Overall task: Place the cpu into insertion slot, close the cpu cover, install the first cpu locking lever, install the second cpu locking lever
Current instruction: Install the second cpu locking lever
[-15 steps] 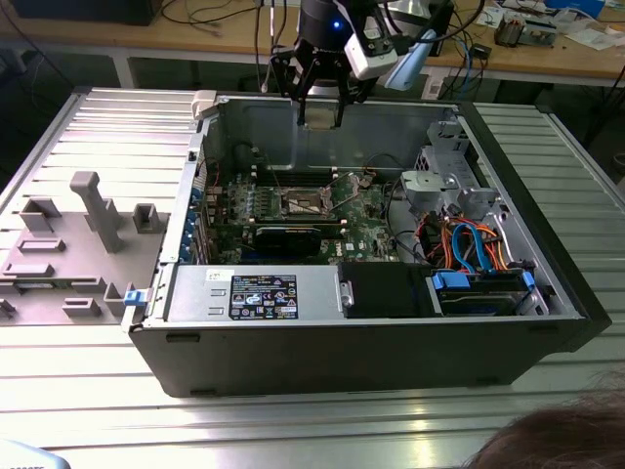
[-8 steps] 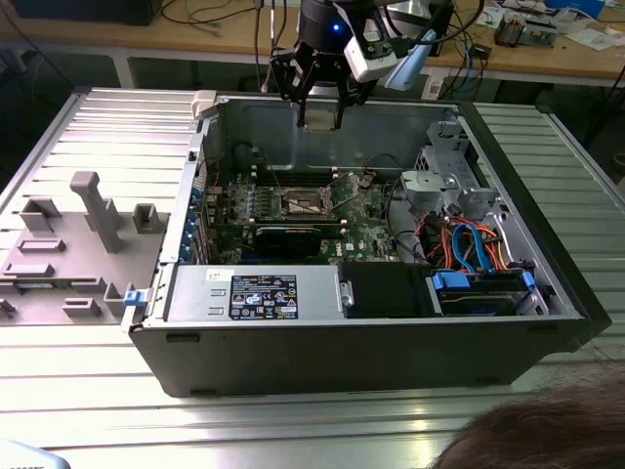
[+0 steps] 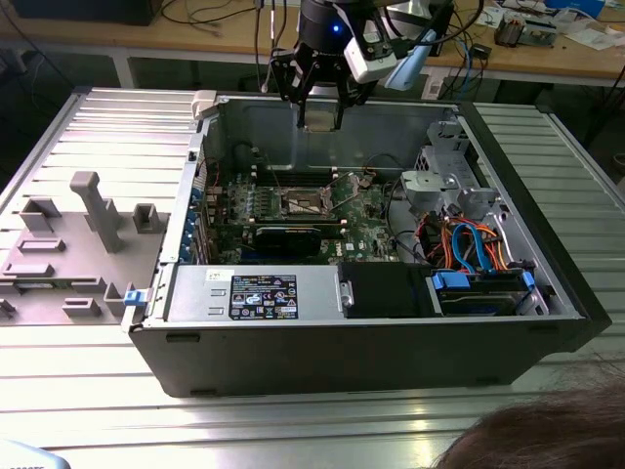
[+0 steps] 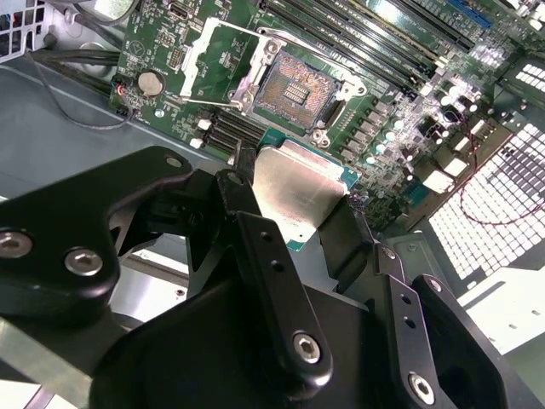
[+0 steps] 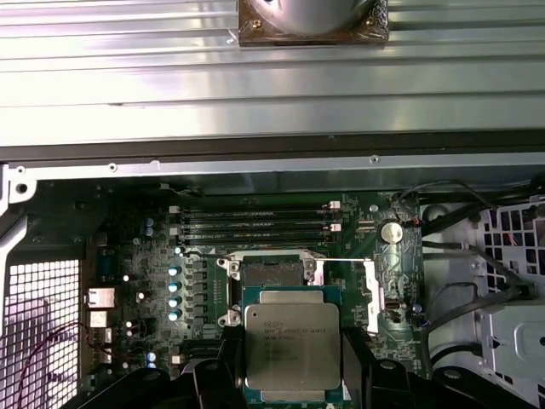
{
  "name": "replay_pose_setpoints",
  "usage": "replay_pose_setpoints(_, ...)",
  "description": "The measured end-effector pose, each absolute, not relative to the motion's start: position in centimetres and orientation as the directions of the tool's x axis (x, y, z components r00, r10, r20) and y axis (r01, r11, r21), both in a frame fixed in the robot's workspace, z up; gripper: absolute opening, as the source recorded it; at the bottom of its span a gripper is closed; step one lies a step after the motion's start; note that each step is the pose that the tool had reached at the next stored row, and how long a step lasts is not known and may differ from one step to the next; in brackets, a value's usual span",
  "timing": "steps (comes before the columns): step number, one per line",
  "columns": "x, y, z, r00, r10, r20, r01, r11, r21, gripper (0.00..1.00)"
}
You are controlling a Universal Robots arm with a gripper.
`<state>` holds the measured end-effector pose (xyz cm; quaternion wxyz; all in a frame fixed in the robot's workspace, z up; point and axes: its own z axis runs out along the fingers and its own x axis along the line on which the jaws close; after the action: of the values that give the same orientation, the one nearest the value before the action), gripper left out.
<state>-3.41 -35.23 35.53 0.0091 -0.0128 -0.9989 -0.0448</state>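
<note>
Status: the gripper (image 3: pixel 320 106) is hanging over the back wall of the open PC case (image 3: pixel 342 352) in the exterior view. Its fingers (image 4: pixel 237 192) are clamping the cpu (image 4: pixel 298 192) by two opposite edges, so it is closed on the chip. The cpu is sitting in the air, clear of the motherboard (image 5: pixel 145 256), metal lid showing in both wrist views.

The insertion slot (image 4: pixel 294 85) is lying bare with its contact field exposed and nothing seated in it. The cpu cover (image 4: pixel 213 51) is standing flipped open on the coin-cell battery (image 4: pixel 150 83) side of the socket.

In the first wrist view the memory slots (image 5: pixel 255 221) are running just beyond the socket. In the exterior view the black graphics card (image 3: pixel 288 234) is lying near the socket. A grey fixture tray (image 3: pixel 78 244) is sitting on the ribbed table (image 3: pixel 293 420) at the exterior view's left, beside the case.
</note>
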Motion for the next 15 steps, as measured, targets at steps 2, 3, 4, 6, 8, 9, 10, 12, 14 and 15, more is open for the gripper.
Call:
replay_pose_setpoints(2,-3.41,-35.23,35.5,-1.0,0.025,0.019,0.026,0.996,0.089,0.55)
replay_pose_setpoints(3,-3.41,-35.23,35.49,-1.0,0.025,0.019,0.026,0.996,0.089,0.55)
replay_pose_setpoints(4,-3.41,-35.23,35.48,-1.0,0.025,0.019,0.026,0.996,0.089,0.55)
replay_pose_setpoints(6,-3.41,-35.23,35.46,-1.0,0.025,0.019,0.026,0.996,0.089,0.55)
replay_pose_setpoints(8,-3.41,-35.23,35.31,-1.0,0.025,0.019,0.026,0.996,0.089,0.55)
replay_pose_setpoints(9,-3.41,-35.23,35.21,-1.0,0.025,0.019,0.026,0.996,0.089,0.55)
replay_pose_setpoints(10,-3.41,-35.23,35.12,-1.0,0.025,0.019,0.026,0.996,0.089,0.55)
replay_pose_setpoints(12,-3.41,-35.23,35.02,-1.0,0.025,0.019,0.026,0.996,0.089,0.55)
replay_pose_setpoints(14,-3.41,-35.23,34.91,-1.0,0.025,0.019,0.026,0.996,0.089,0.55)
replay_pose_setpoints(15,-3.42,-35.23,34.9,-1.0,0.025,0.019,0.026,0.996,0.089,0.55)
